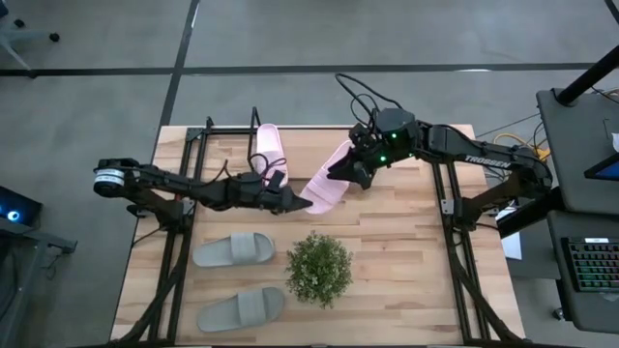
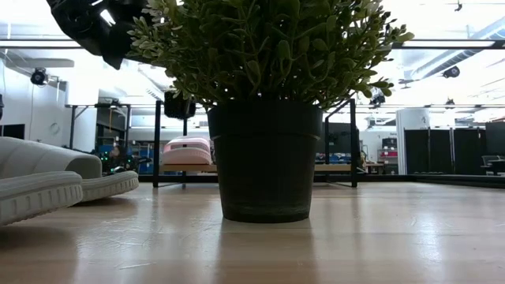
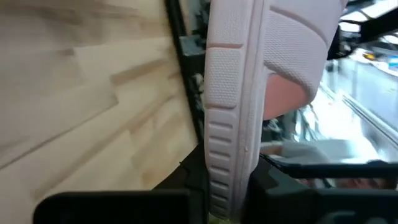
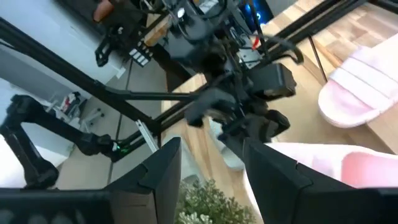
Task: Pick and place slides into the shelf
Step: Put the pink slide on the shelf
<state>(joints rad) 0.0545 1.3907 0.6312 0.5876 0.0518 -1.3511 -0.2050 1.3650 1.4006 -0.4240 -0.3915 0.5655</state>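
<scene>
A pale pink slide (image 1: 327, 182) is held over the middle of the table, slanting from my left gripper (image 1: 293, 202) toward the far right. My left gripper is shut on its near end. My right gripper (image 1: 350, 172) stands open at the slide's far end. Nothing is between its fingers (image 4: 165, 177), and the pink slide (image 4: 348, 171) lies just beside them. A second pink slide (image 1: 269, 150) rests sole-down on the shelf (image 1: 206, 135) at the far left. Two grey slides (image 1: 232, 249) (image 1: 242, 309) lie flat on the table near the front left. My left gripper pinches the pink slide's sole at one end (image 3: 227, 186) between its two fingers, which lie across the sole's thickness. The fingers come nearly level from the table's left. The slide is held roughly flat, strap (image 3: 292, 56) up, and stands out ahead of the fingers, clear of the table.
A bushy green plant in a dark pot (image 1: 319, 269) stands near the front centre and fills the low view (image 2: 264, 158). The shelf's black rails (image 2: 156, 142) rise at the far left. Bare tabletop (image 1: 416, 242) lies at the right.
</scene>
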